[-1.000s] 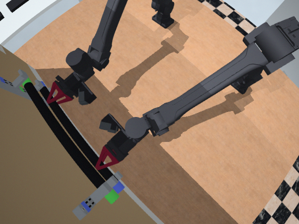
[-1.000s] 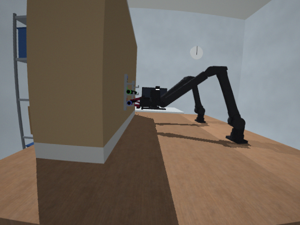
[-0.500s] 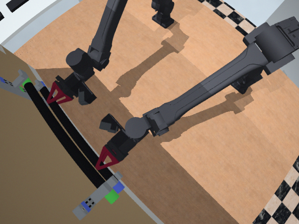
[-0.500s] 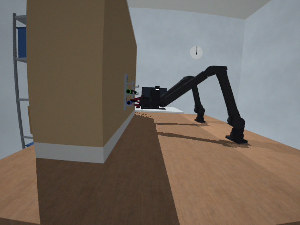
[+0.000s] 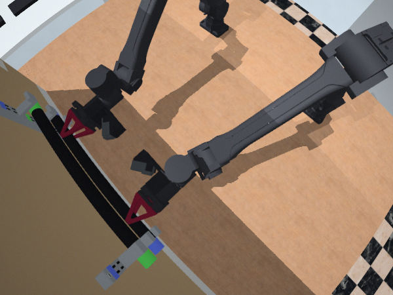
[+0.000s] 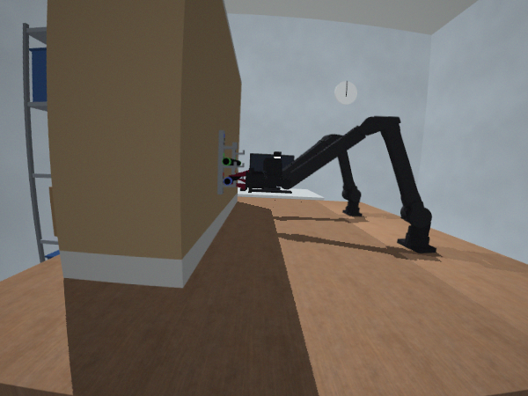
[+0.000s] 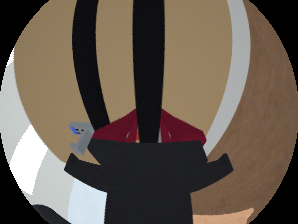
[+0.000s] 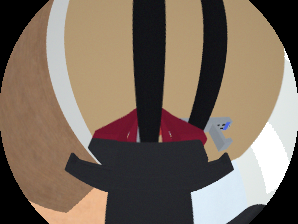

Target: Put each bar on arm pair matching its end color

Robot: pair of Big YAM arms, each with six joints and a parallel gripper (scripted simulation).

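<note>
Left gripper (image 5: 127, 221) (image 7: 149, 126) and right gripper (image 5: 62, 136) (image 8: 149, 112): both clenched on blue-ended bar (image 5: 99, 180) (image 6: 228, 180) (image 7: 148, 60) (image 8: 149, 60) | bar sits below green-ended bar (image 5: 78, 180) (image 6: 226, 161) (image 7: 85, 45) (image 8: 215, 45), at wall rack (image 5: 131, 254) (image 6: 221, 172) | blue label (image 5: 112, 272) (image 7: 75, 130) (image 8: 227, 125) high on upright, any writing too small to read

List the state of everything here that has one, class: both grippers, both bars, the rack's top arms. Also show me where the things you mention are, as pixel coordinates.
Left gripper (image 5: 126, 221) (image 7: 149, 111): jaws shut on the blue-ended bar.
Right gripper (image 5: 61, 136) (image 8: 149, 110): jaws shut on the same bar.
Blue-ended bar (image 5: 99, 179) (image 6: 227, 180) (image 7: 149, 60) (image 8: 149, 60): gripped, level with the lowest arms.
Green-ended bar (image 5: 86, 187) (image 6: 227, 161) (image 7: 85, 50) (image 8: 215, 50): ungripped, above it.
Top arms (image 6: 230, 147): bare.
</note>
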